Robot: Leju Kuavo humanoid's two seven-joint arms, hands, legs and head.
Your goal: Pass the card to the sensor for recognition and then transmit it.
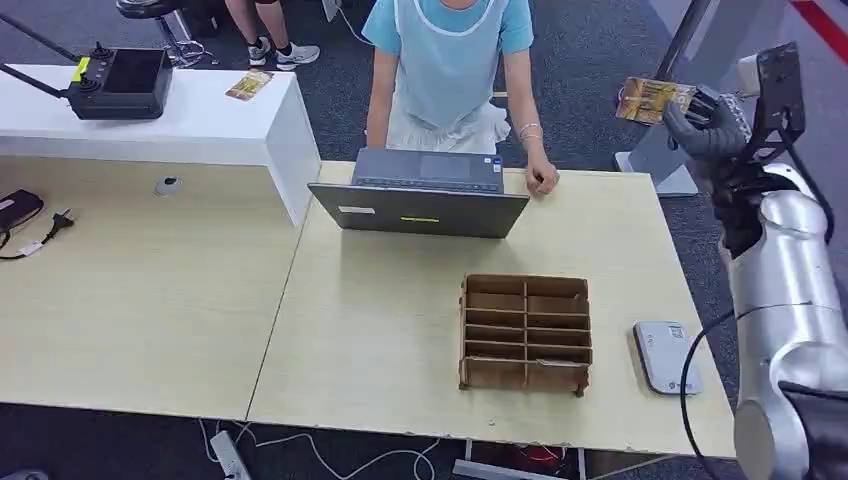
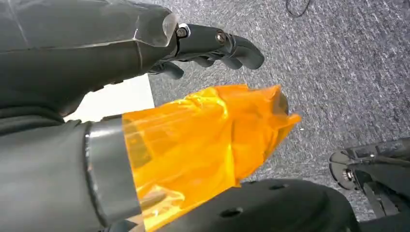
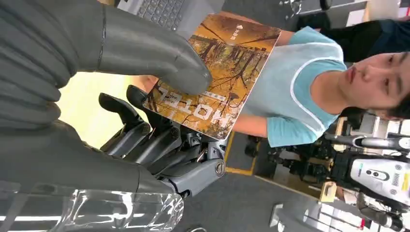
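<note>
The cardboard organizer (image 1: 525, 332) is seen lower centre of the head view on the light wood table (image 1: 380, 330); its slotted compartments look empty, though the contents cannot be fully confirmed from this angle. The card reader (image 1: 666, 356), a small white-grey pad, is placed just right of the organizer, apart from it. The card (image 1: 655, 100) is held up in the right hand (image 1: 705, 125) at the upper right of the frame, off past the table's right edge and above the floor; in the right wrist view the card (image 3: 217, 72), printed with autumn trees and "HOTEL" lettering, is pinched between the thick thumb (image 3: 159, 63) and the dark fingers under it. The left hand (image 2: 212, 48) is seen over grey carpet with fingers curled and nothing visibly held; an orange film wrap (image 2: 203, 145) is seen on the thumb. An open laptop (image 1: 425, 195) is set at the table's far edge, with a person in a light blue top (image 1: 450, 60) behind it, one hand resting on the table. A second card (image 1: 250, 85) and a black controller (image 1: 120, 85) are placed on the white counter (image 1: 200, 125) upper left. Dark grey carpet (image 1: 600, 60) is visible around.
</note>
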